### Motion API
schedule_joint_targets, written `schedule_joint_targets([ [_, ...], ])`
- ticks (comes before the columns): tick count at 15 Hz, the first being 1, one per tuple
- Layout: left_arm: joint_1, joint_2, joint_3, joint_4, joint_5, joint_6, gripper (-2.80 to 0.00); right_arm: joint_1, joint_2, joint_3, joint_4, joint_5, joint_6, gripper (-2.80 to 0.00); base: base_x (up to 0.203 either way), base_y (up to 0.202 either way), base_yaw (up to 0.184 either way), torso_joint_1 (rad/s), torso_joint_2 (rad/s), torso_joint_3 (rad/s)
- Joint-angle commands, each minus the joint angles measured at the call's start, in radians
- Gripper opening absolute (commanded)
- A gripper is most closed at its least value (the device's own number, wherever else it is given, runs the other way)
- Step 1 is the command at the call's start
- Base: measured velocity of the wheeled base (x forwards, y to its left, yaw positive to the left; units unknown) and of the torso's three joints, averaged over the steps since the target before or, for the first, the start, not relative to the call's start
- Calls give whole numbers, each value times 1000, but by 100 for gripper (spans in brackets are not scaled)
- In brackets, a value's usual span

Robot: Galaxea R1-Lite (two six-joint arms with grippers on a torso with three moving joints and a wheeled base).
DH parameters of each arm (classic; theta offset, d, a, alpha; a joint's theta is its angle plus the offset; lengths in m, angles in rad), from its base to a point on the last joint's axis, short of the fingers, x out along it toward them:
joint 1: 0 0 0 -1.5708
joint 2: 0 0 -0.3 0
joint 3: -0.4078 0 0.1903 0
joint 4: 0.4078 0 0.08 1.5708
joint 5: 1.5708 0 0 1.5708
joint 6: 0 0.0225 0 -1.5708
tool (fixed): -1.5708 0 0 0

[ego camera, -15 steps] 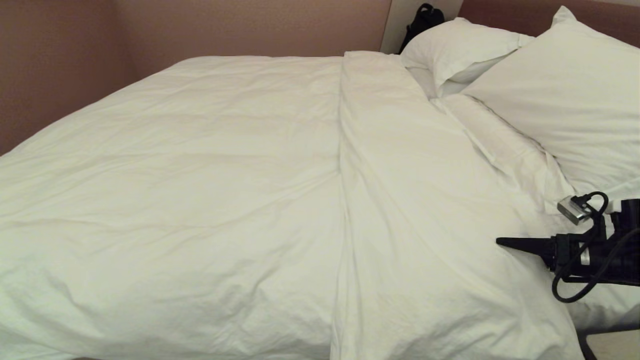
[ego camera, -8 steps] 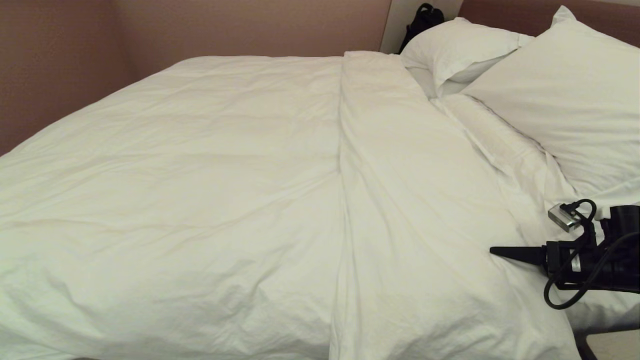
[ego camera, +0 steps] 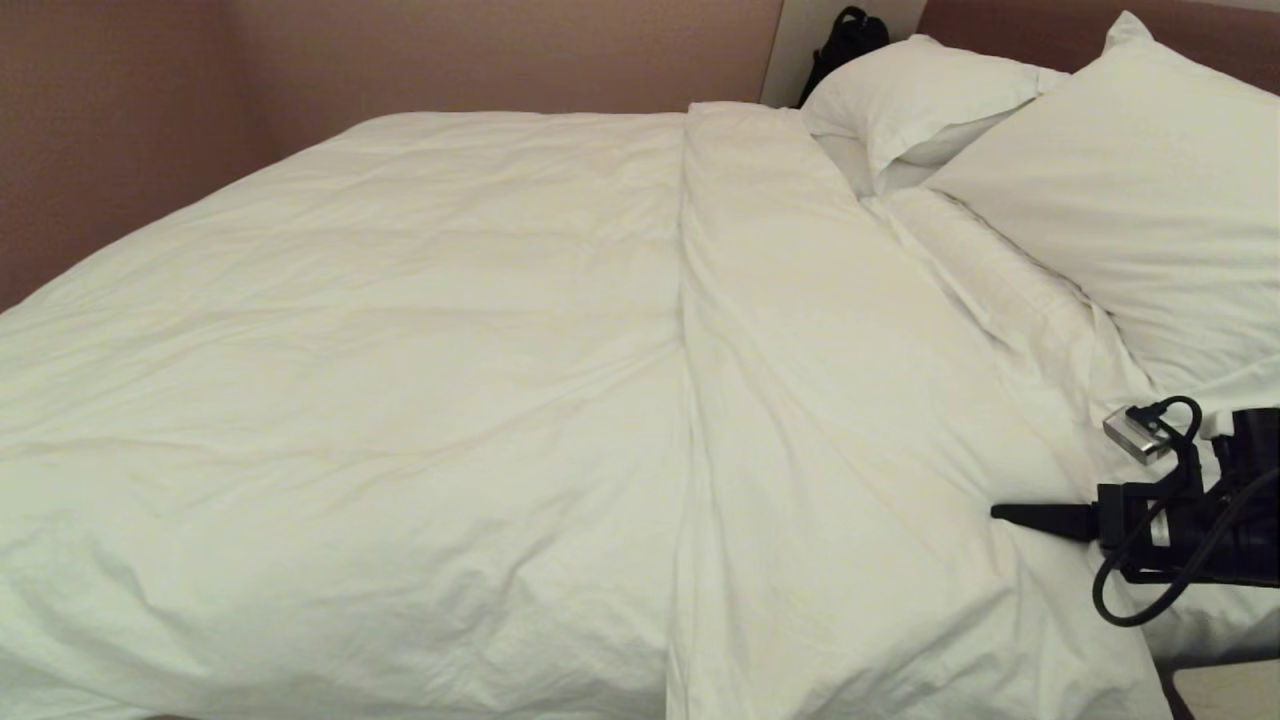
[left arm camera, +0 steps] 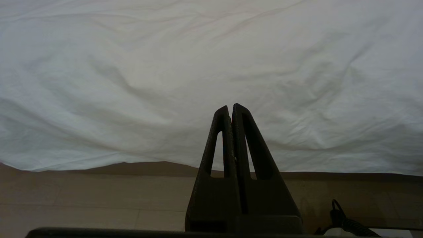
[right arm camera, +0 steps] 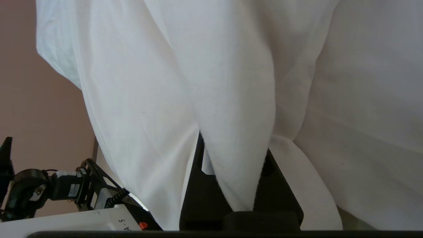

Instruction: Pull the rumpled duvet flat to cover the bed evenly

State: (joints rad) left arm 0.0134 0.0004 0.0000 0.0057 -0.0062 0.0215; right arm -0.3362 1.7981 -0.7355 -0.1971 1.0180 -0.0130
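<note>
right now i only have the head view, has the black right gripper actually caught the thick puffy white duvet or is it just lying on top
observer: Caught. In the right wrist view the right gripper is shut on a fold of the duvet, which is pinched between its black fingers.
operator: and the left one, cant see it at all
observer: The left gripper is shut and empty. It points at the duvet's side drape without touching it.
operator: does that drape reach the floor
observer: No. A brown strip shows below its hem, above the tan tiled floor.
</note>
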Motion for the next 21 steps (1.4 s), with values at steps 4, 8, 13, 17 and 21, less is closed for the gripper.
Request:
schedule_joint_targets([
  [4, 0, 0, 0, 0, 0, 0, -280, 0, -74, 5, 102, -120, -2, -280, 0, 0, 0, 0, 0, 0],
  [8, 0, 0, 0, 0, 0, 0, -280, -1, -115, 11, 163, -180, -4, -280, 0, 0, 0, 0, 0, 0],
  [13, 0, 0, 0, 0, 0, 0, -280, 3, -84, 6, 165, -258, -25, -280, 0, 0, 0, 0, 0, 0],
  [17, 0, 0, 0, 0, 0, 0, -280, 22, -68, -31, 165, -259, -22, -280, 0, 0, 0, 0, 0, 0],
  [21, 0, 0, 0, 0, 0, 0, -280, 23, -68, -46, 165, -260, -22, 0, 0, 0, 0, 0, 0, 0],
])
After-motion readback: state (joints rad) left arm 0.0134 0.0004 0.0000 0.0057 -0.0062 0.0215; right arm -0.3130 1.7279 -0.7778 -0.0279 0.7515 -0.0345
